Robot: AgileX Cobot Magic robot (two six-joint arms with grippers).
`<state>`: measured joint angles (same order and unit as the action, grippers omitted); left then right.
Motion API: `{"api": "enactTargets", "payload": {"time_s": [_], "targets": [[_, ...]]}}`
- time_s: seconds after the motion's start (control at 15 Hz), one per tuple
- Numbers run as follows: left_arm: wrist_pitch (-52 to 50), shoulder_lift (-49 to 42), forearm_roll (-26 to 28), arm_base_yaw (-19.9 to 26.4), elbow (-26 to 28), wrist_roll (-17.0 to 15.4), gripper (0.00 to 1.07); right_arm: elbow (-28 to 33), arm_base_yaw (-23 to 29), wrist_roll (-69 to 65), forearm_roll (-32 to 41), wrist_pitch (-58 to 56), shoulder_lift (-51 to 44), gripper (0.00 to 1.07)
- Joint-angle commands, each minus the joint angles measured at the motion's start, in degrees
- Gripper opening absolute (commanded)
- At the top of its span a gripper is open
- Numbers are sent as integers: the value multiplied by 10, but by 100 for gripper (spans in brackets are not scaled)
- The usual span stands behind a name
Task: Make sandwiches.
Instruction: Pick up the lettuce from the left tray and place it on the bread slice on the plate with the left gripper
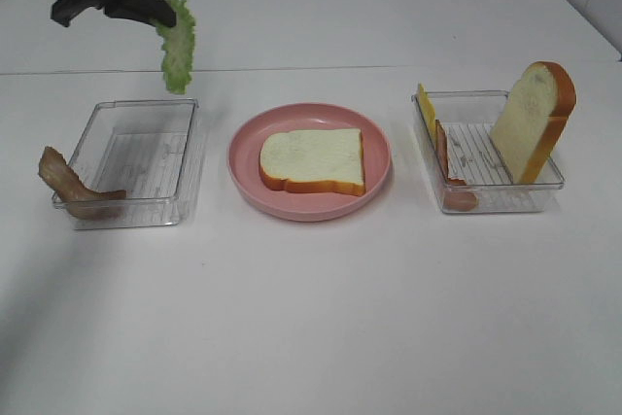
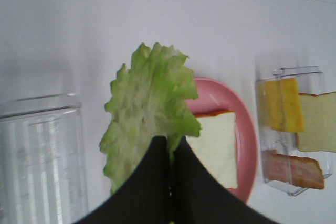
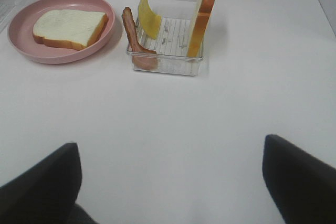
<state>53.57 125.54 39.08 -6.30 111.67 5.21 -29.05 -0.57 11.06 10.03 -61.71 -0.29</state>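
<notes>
Left gripper (image 1: 163,13): fingers (image 2: 142,187) pressed together on one edge of the lettuce (image 1: 178,46). The arm is cut off by the frame edge in the high view.
Lettuce: hangs in the air beyond the far edge of the left tray (image 1: 185,167), clear of the table (image 1: 311,318). In the left wrist view, the part at the grip is hidden behind the black fingers.
Right gripper (image 3: 169,145): fingers wide apart over bare table, nothing between them. It is outside the high view.
Plate (image 1: 243,157): pink, between the two trays.
Flat slice (image 1: 313,159): lies on the plate.
Right tray (image 1: 486,203): holds the upright slice (image 1: 533,121), leaning at its right side. Cheese (image 1: 426,109) and right bacon (image 1: 445,157) stand on edge along its left wall.
Left bacon (image 1: 70,187): draped over the left tray's near left corner, partly outside.
Writing: the tray floors show fine ridged marks, too small to read.
</notes>
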Motion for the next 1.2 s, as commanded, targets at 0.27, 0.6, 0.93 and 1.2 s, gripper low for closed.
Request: {"api": "enactTargets", "payload": {"time_s": [0.27, 0.6, 0.93, 1.2], "targets": [[-65, 13, 90, -97, 2, 17, 0, 1, -5, 8, 1, 5, -9, 88], [-65, 75, 219, -168, 2, 96, 0, 1, -5, 8, 1, 5, -9, 88], [-48, 120, 229, -178, 1, 113, 0, 1, -5, 8, 1, 5, -9, 88], [-48, 122, 158, -166, 1, 111, 0, 1, -5, 8, 1, 5, -9, 88]]}}
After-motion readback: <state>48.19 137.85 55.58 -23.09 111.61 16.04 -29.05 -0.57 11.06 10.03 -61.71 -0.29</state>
